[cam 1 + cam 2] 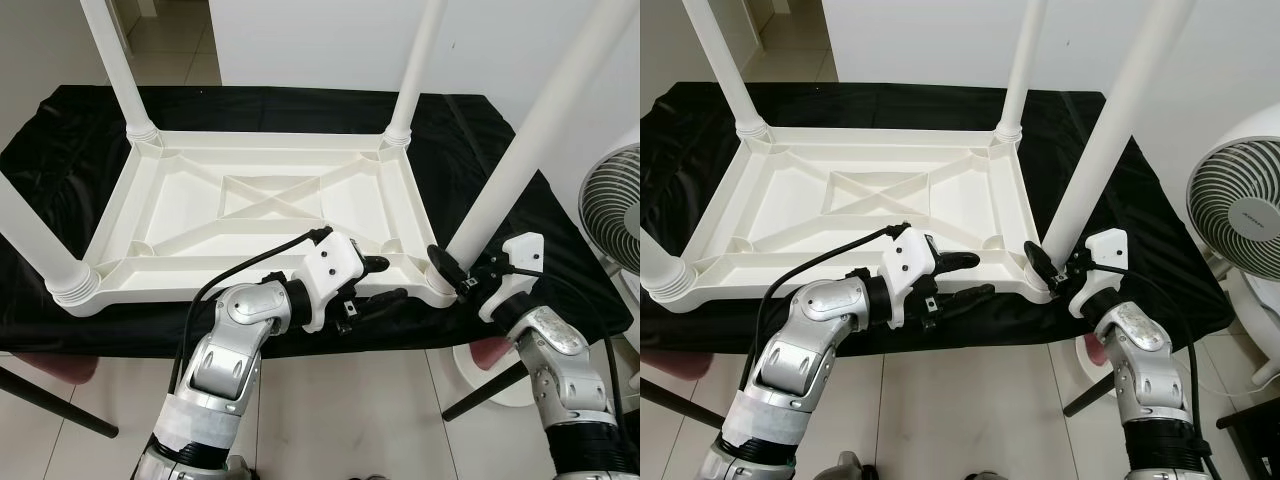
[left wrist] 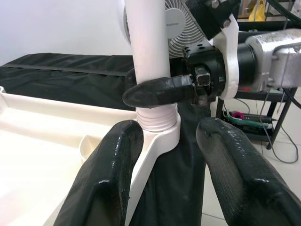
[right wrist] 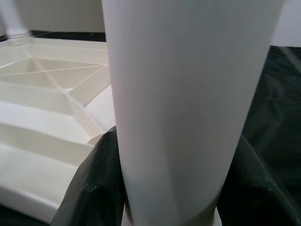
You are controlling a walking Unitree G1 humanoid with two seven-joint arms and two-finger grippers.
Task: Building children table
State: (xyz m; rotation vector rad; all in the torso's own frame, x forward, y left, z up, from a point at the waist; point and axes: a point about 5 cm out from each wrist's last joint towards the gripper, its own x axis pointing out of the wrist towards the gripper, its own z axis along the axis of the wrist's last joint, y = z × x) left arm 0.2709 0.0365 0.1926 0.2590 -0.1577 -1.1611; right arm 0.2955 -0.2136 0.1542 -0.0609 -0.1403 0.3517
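Table top: a white plastic children table, lying upside down on a black cloth, so I see its ribbed underside with a crossed brace in the middle.

Legs, counted: four white round legs stand up from the four corners. Two are at the far side, one is at my near left corner, one is at my near right corner.

Near right leg: it sits in the corner socket just in front of my right arm and leans a little to the right.

My right gripper: its two black fingers are closed around the base of the near right leg, one on each side, touching it. In the right wrist view the leg stands between the fingers.

My left gripper: it is at the near edge of the table top, just beside the same corner. Its fingers are spread apart and hold nothing; one is over the rim, the other is below it in front of the cloth.

Around: the cloth covers a bigger table. One white fan stands on the tiled floor at my right.
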